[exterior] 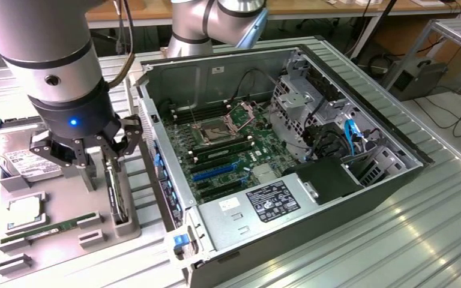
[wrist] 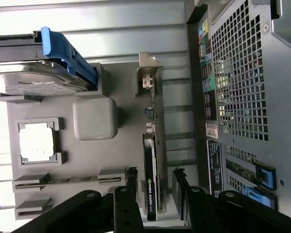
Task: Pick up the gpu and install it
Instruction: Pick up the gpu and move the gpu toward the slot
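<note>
The gpu is a thin dark card standing on its long edge in a slot of the grey parts tray, at the exterior view's left beside the open computer case. My gripper hangs directly over the card, open, one finger on each side of its upper edge and not touching it. In the wrist view the gpu is seen edge-on, its metal bracket at the far end. The black fingertips straddle the card's near end.
The tray also carries a silver hard drive, a processor and a green RAM stick. The case lies on its side with the motherboard and blue expansion slots exposed. Its perforated rear wall stands close to the gpu.
</note>
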